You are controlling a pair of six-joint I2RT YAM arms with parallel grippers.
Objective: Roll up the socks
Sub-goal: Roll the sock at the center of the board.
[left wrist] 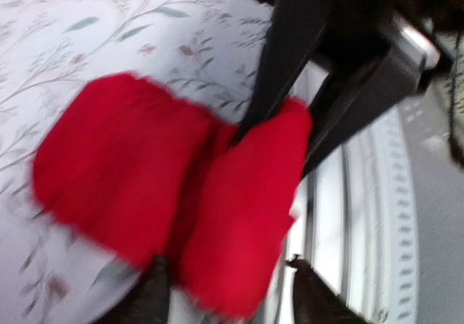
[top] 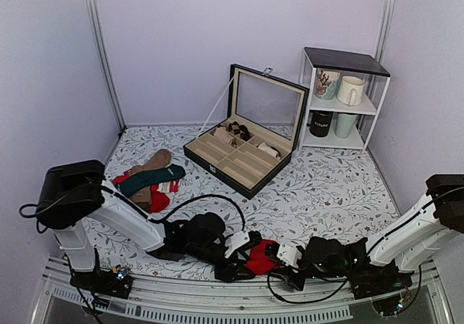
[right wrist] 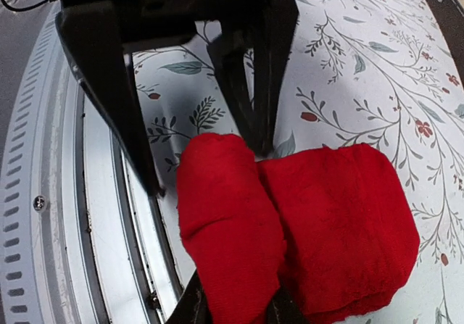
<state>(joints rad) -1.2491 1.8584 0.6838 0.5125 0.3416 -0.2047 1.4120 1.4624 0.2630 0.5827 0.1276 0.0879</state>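
The red socks [top: 259,260] lie folded on the floral table near its front edge, between the two grippers. They show as a two-lobed red bundle in the left wrist view [left wrist: 123,172] and in the right wrist view [right wrist: 341,215]. No beige cuff shows. My right gripper [top: 281,254] [right wrist: 235,311] is shut on the near lobe of the socks. My left gripper [top: 233,257] [left wrist: 232,298] is open, its fingers [right wrist: 250,85] straddling the other end of the same lobe. The left wrist view is blurred.
A pile of green, brown and striped socks [top: 148,180] lies at the left. An open black compartment box [top: 243,154] stands mid-table. A white shelf with mugs [top: 341,99] stands at the back right. The metal front rail [right wrist: 58,215] runs beside the socks.
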